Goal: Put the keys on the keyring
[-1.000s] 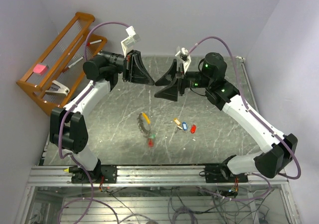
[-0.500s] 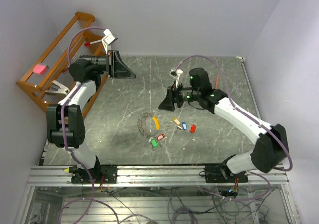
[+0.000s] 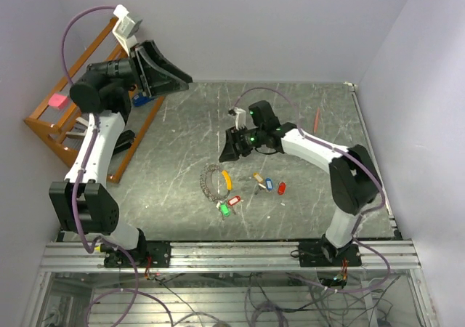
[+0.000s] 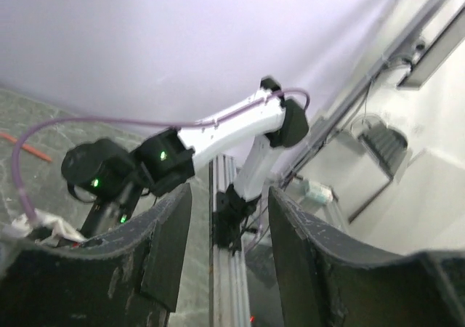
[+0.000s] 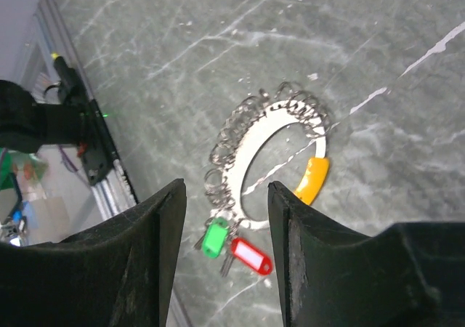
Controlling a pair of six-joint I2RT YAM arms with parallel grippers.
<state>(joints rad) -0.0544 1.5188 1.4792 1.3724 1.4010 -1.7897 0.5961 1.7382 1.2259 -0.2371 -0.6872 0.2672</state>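
The silvery wire keyring (image 5: pixel 269 142) with yellow curved piece is laid on the grey table (image 3: pixel 174 160) beside coloured-tag keys (image 3: pixel 267 185). The right tool (image 5: pixel 227 189) is poised released above it, likely for grasping; the left tool (image 4: pixel 229 196), released and empty, is held clear.

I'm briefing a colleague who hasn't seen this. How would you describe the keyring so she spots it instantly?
On the grey marbled table, look just under the right gripper. The keyring lies flat. Unlike the loose keys beside it, it is a silvery loop fringed with wire rings, bearing a curved yellow piece.
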